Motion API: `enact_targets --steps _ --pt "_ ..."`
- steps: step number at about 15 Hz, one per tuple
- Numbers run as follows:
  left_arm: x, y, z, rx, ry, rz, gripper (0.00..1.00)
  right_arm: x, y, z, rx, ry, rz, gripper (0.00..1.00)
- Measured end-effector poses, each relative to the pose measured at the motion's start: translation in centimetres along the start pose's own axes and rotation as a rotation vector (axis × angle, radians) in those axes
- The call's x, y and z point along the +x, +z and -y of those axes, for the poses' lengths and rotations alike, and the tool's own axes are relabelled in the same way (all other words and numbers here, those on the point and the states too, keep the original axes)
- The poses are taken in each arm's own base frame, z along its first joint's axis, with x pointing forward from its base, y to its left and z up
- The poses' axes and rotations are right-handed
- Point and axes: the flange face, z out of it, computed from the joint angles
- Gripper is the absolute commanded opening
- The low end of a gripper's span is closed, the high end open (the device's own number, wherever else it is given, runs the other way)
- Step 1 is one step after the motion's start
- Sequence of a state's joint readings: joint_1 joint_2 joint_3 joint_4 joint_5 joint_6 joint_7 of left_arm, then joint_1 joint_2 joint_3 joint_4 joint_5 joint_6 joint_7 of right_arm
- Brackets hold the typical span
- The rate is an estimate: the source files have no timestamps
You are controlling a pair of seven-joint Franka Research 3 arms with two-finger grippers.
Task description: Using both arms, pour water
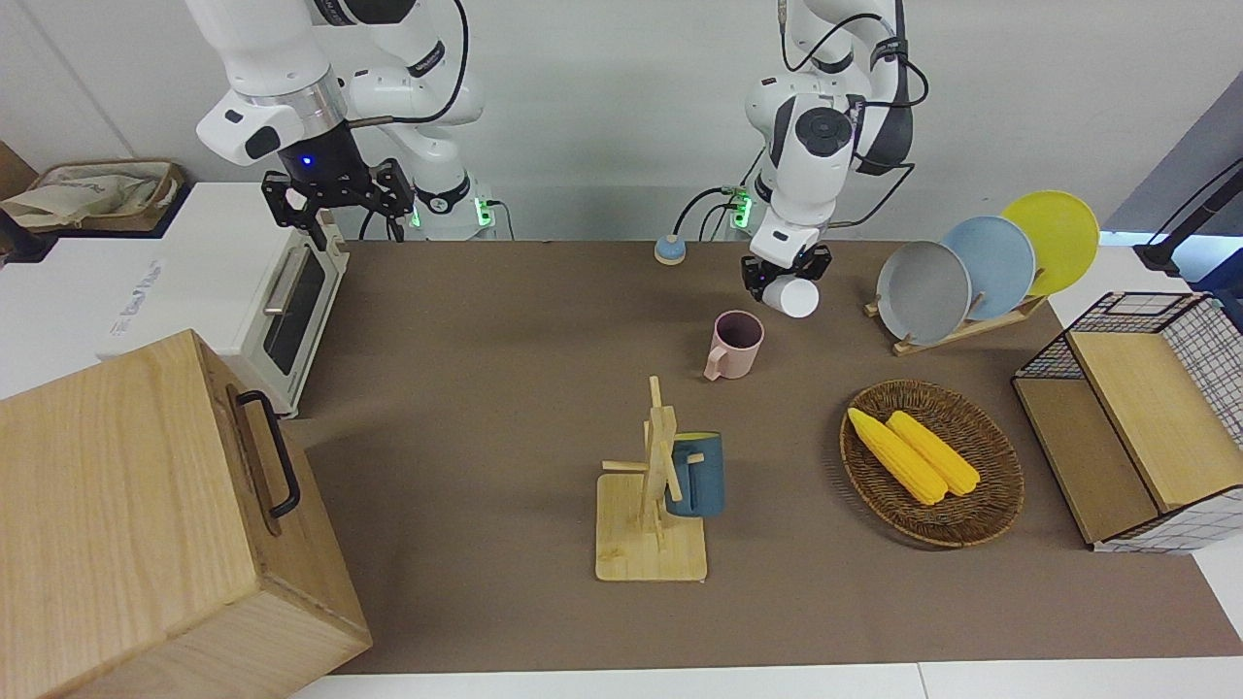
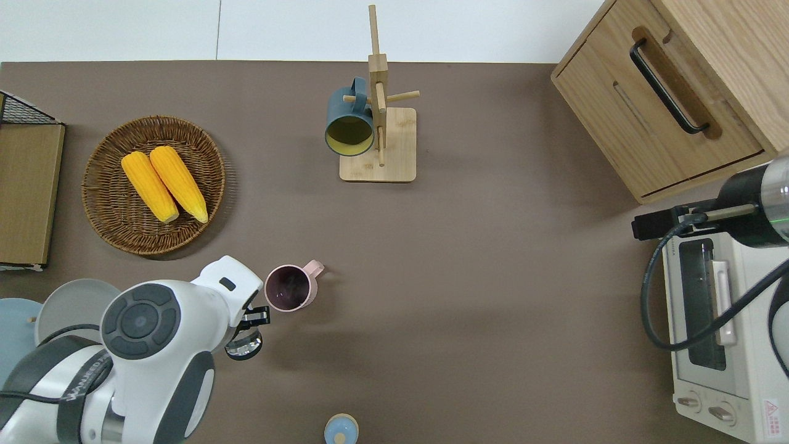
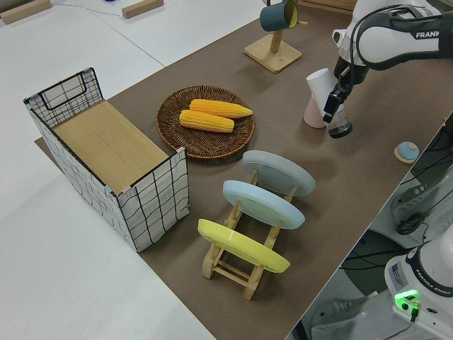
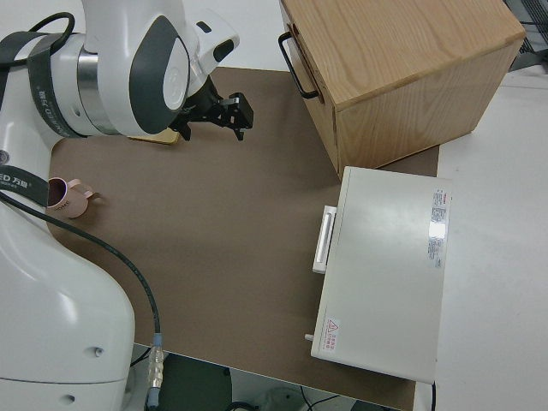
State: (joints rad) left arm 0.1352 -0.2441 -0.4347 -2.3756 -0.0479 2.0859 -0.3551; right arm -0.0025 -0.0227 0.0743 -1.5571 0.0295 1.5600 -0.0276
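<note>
- A white cylindrical container (image 1: pixel 794 297) is gripped tilted in the left hand (image 1: pixel 783 275), moving beside the pink handled mug (image 1: pixel 735 344).
- Further tipping is likely called for.
- The right hand (image 1: pixel 335 199) is parked, fingers spread.

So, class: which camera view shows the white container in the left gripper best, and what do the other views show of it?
The left side view: the white container shows tilted in the left gripper beside the pink mug. The front view shows mostly its base. Overhead, the arm hides most of it. The right side view misses it.
</note>
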Motion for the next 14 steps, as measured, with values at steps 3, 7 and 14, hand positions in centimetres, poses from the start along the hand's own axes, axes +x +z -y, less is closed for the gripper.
enact_targets --steps 3,7,14 --pt "2.1 -0.5 3.3 -0.016 -0.072 -0.075 0.00 0.0 0.0 0.0 0.000 0.000 0.000 0.992" --pt "4.6 -1.5 7.9 -0.038 -0.170 -0.188 0.00 0.0 0.0 0.0 0.000 0.000 0.000 0.992" --pt "7.6 -5.5 14.2 -0.052 -0.291 -0.375 0.00 0.0 0.0 0.0 0.000 0.000 0.000 0.992"
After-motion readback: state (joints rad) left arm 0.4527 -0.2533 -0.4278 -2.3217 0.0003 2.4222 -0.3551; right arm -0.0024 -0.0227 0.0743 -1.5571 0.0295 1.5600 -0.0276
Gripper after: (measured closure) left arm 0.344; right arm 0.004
